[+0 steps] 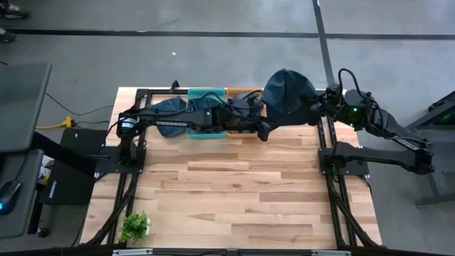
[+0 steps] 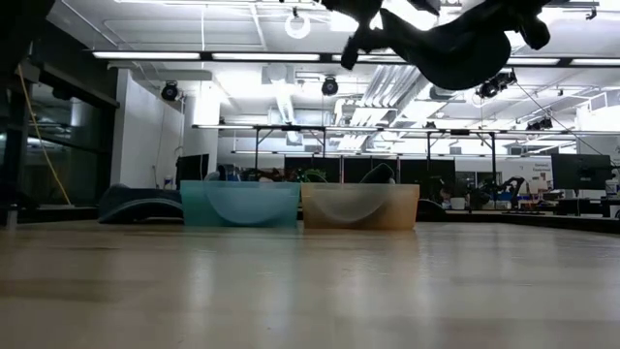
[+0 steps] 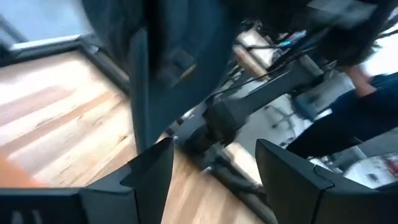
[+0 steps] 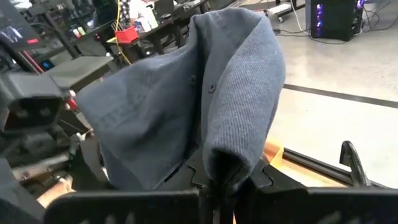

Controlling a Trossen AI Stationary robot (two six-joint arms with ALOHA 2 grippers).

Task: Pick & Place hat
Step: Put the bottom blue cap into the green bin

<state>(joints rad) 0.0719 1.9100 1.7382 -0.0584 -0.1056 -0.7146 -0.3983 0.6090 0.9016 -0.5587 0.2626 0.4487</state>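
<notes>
A blue-grey hat (image 1: 286, 89) is held up in the air over the table's far right corner by my right gripper (image 1: 313, 111), which is shut on it. The low view shows it as a dark shape (image 2: 463, 44) high above the bins. In the right wrist view its cloth (image 4: 186, 93) bulges up from the fingers. My left gripper (image 3: 211, 168) is open and reaches across to just left of the hat (image 3: 155, 56), touching nothing. A second dark blue hat (image 1: 173, 107) lies flat on the table beside the teal bin. My right gripper pinches a folded edge of the hat (image 4: 225, 163) between its two fingers, several layers of cloth bunched there. The fingers come level from the table's right side. The hat is lifted clear of the table, and its crown stands out beyond the fingers.
A teal bin (image 2: 240, 204) and an orange bin (image 2: 360, 206) stand side by side at the table's far edge, partly under the left arm (image 1: 192, 122). A small green plant (image 1: 134, 225) sits at the near left corner. The bare wooden table top (image 1: 242, 192) spreads toward the near edge.
</notes>
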